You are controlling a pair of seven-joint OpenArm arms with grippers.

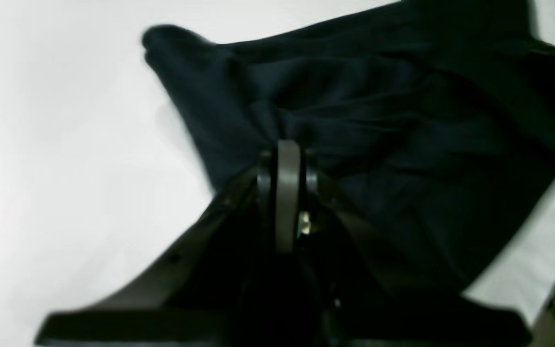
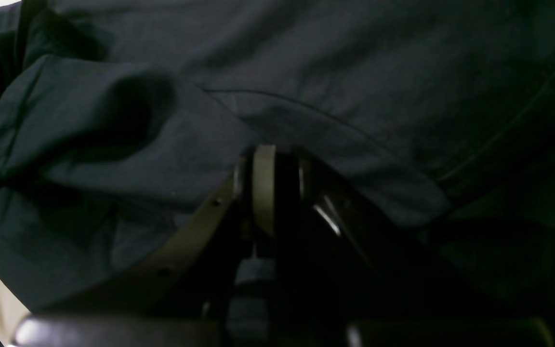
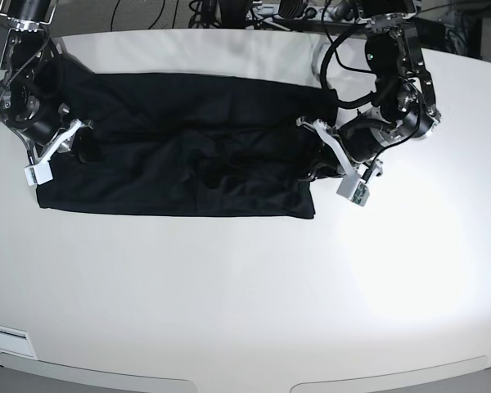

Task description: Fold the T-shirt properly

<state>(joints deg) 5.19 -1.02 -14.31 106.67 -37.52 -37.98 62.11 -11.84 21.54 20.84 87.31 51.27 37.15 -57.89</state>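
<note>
The T-shirt (image 3: 180,155) lies spread as a long dark band across the far half of the white desk (image 3: 245,295), running left to right, wrinkled through the middle, near edge fairly straight.

Left hand (image 1: 287,149) sits at the right end of the shirt in the base view. Its jaws are pressed together with black fabric bunched and pulled into folds right at the tips, so it is pinching the cloth. The wrist view is blurry, but the gathers converge on the hand. One sleeve-like lobe sticks out toward the far left of that view over bare desk.

Right hand (image 2: 270,159) is at the left end of the shirt in the base view, raised over the fabric. Jaws nearly closed, tips above the cloth beside a curved seam. Can't tell whether any fabric is actually caught between them.
</note>
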